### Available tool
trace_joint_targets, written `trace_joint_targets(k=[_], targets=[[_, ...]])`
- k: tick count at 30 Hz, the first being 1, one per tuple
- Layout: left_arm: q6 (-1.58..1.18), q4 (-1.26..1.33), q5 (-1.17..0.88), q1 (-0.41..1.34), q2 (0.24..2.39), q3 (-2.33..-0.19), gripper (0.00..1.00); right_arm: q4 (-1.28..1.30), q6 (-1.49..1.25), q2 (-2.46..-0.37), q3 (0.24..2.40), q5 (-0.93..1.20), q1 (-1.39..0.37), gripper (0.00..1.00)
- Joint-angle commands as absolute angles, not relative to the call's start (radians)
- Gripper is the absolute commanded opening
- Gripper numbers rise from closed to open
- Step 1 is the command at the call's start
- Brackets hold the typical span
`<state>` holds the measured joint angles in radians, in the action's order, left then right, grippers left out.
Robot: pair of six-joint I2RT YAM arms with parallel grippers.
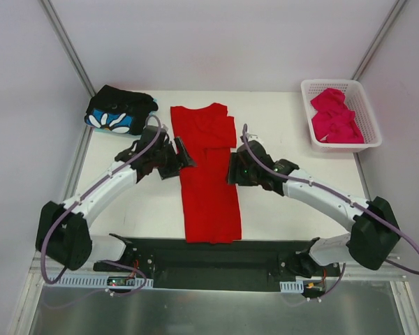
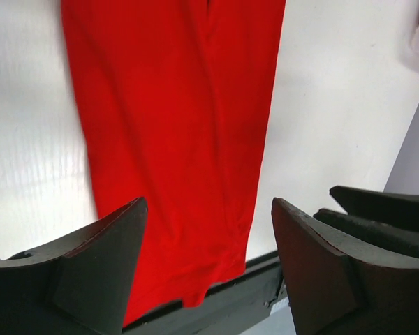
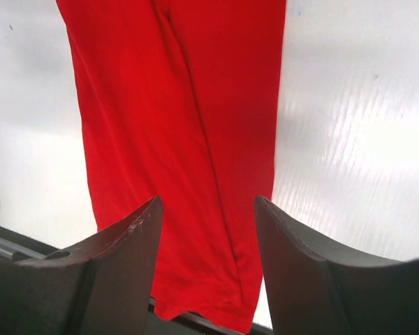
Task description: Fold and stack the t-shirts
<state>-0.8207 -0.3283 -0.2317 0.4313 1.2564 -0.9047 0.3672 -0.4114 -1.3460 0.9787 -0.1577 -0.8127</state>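
Two claws: left claw (image 2: pixel 208 206), right claw (image 3: pixel 208 201) apart, empty.
Red shirt (image 1: pixel 208 181): limp, light; I'd pinch edges beside each claw.

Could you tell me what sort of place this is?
Likely a robot lab test cell, not a home: a left arm and right arm bolted to a white table, plain walls around, red shirt laid out for practice.

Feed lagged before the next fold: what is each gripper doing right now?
Left gripper: open, empty, by the bright red cloth t-shirt's edge.
Right gripper: open, empty, by its other edge.
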Motion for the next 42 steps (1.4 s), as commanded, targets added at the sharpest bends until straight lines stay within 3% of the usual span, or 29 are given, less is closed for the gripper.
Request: trace_joint_targets(k=[1,3,7,14,15,17,18,19,25,42], targets=[[-0.758,-0.324,-0.172,0.413,1.411,-1.046,0.71,0.408,-0.310,-1.451,1.087,-0.094,-0.775,0.57],[-0.749,-0.321,-0.149,0.396,1.463,-1.116,0.70,0.420,-0.285,-1.523,1.147,-0.084,-0.755,0.54],[-0.713,-0.307,-0.095,0.377,1.615,-1.235,0.65,0.443,-0.272,-1.646,1.241,-0.043,-0.721,0.36],[-0.713,-0.269,-0.176,0.322,1.844,-1.408,0.55,0.436,-0.252,-1.778,1.338,0.031,-0.693,0.26],[-0.713,-0.262,-0.189,0.319,1.864,-1.440,0.48,0.436,-0.249,-1.795,1.353,0.038,-0.674,0.19],[-0.722,-0.253,-0.207,0.311,1.923,-1.471,0.40,0.434,-0.245,-1.845,1.397,0.064,-0.649,0.17],[-0.727,-0.253,-0.213,0.308,1.957,-1.495,0.27,0.437,-0.247,-1.861,1.413,0.077,-0.626,0.17],[-0.733,-0.252,-0.228,0.305,1.974,-1.506,0.22,0.437,-0.247,-1.896,1.445,0.090,-0.614,0.16],[-0.730,-0.242,-0.270,0.278,2.086,-1.589,0.03,0.442,-0.249,-1.988,1.523,0.167,-0.568,0.14],[-0.750,-0.232,-0.356,0.198,2.266,-1.715,0.00,0.460,-0.311,-2.207,1.681,0.354,-0.514,0.13]])
